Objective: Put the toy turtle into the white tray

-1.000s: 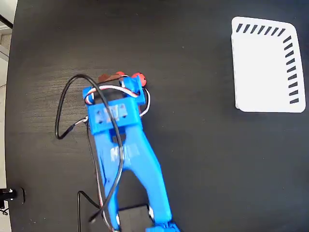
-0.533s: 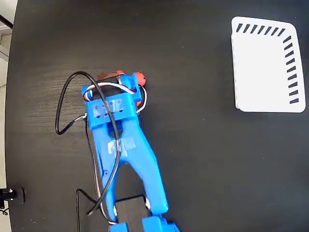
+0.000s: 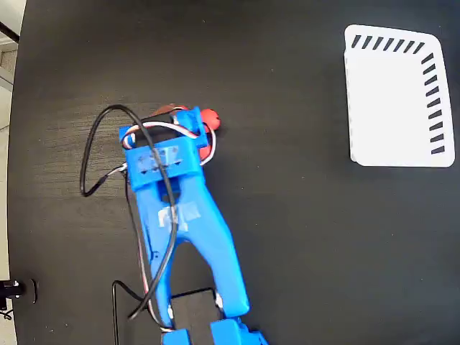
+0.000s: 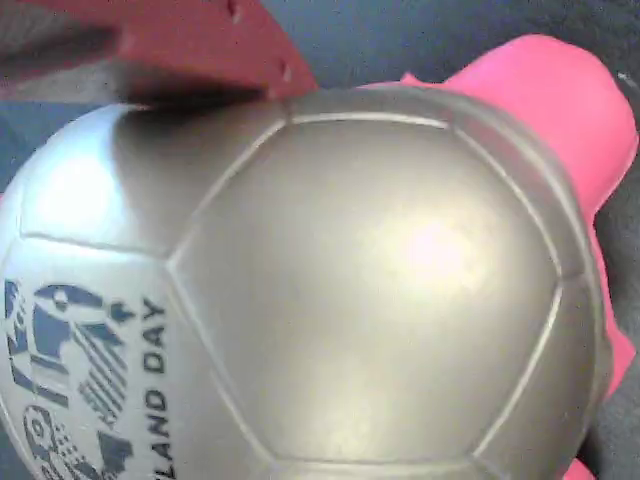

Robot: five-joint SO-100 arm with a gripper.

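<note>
The toy turtle (image 3: 208,117) lies on the black table left of centre in the fixed view. Only its red parts peek out from under the blue arm's wrist. My gripper (image 3: 178,116) is down over it, its fingers mostly hidden by the wrist. In the wrist view the turtle's shiny gold-silver shell (image 4: 330,290) fills the frame, with a pink part (image 4: 545,95) at the upper right. One dark red finger (image 4: 140,40) lies against the shell's top edge; the other finger is out of sight. The white tray (image 3: 392,100) sits far off at the upper right, with nothing in it.
A black cable (image 3: 93,154) loops out to the left of the wrist. The blue arm (image 3: 194,237) runs down to its base at the bottom edge. The table's left edge (image 3: 16,144) is near.
The wrist has shifted slightly left and settled over the turtle, leaving more of its red parts in view on the right. The tray has not moved.
</note>
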